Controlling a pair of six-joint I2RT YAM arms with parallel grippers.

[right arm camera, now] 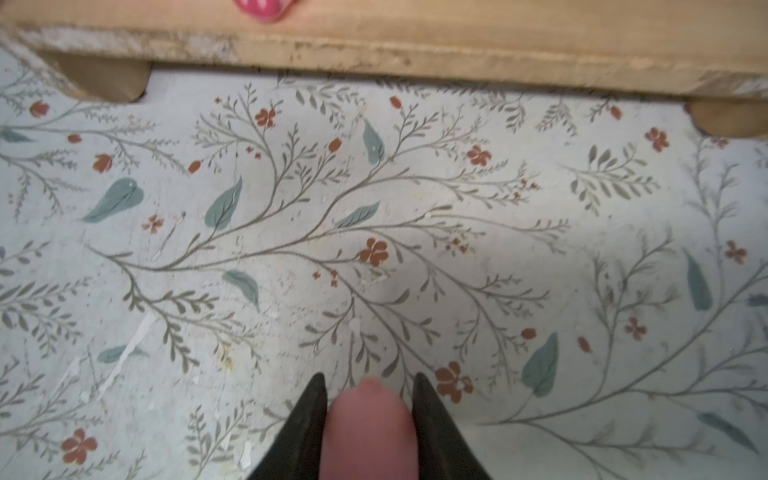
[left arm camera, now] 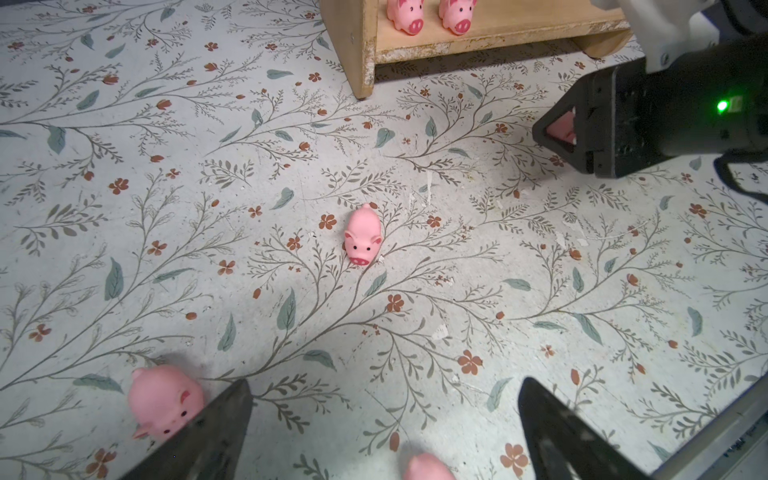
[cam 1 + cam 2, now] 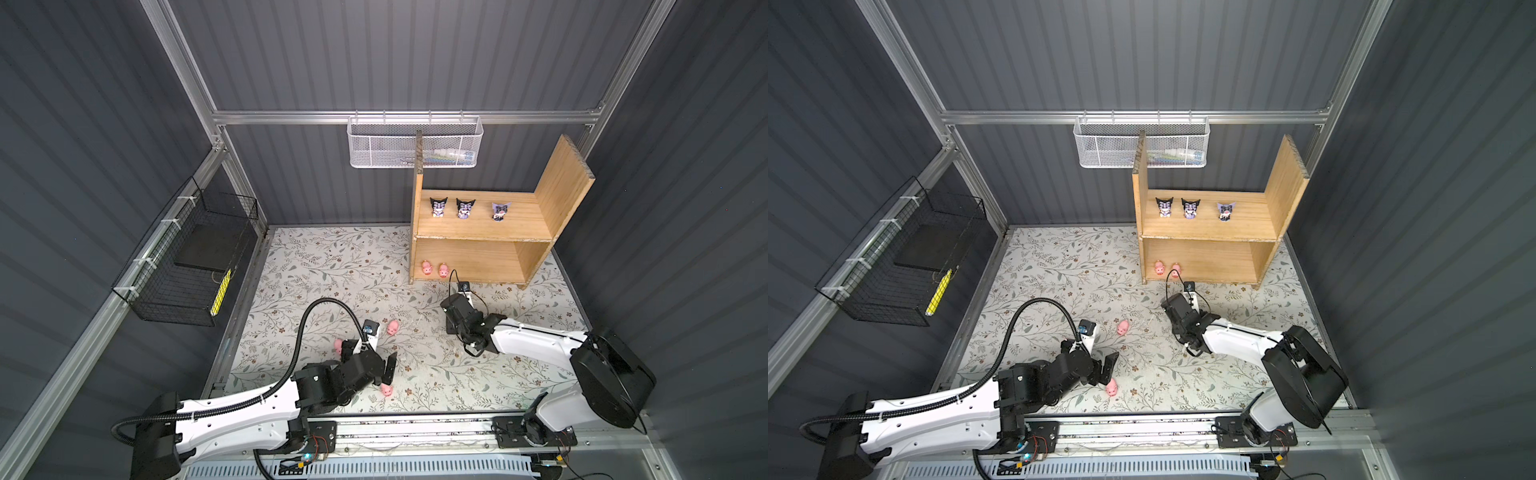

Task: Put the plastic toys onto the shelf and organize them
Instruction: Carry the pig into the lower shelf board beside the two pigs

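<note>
The plastic toys are split between table and shelf. Leftmost, three small pink rubbery loose pigs (image 3: 392, 327) lie on the floral-printed table (image 3: 316, 266) around the black left gripper (image 2: 384, 392), whose jaws stand wide and empty (one pig sits just beside a finger). Further right, the black right gripper (image 1: 369, 380) pinches a fourth, the held pig (image 1: 370, 428), narrowly between its tips, just in front of the light raw-wood two-level shelf (image 3: 563, 183). Two shelved pigs (image 3: 426, 268) stand at the left end of its lower level. Three horned-hood figurines (image 3: 465, 208) line the upper one.

I judge the step to be delivery. Go in flat under the upper board, clear the chipped front lip, and set the pig just right of the second one, snout outward like its neighbours. Release only once it rests on wood.

The black wire basket (image 3: 187, 257) and the white mesh basket (image 3: 374, 147) hang well clear. Only the two standing pigs, easily knocked, and the overhead board stand in the way.
</note>
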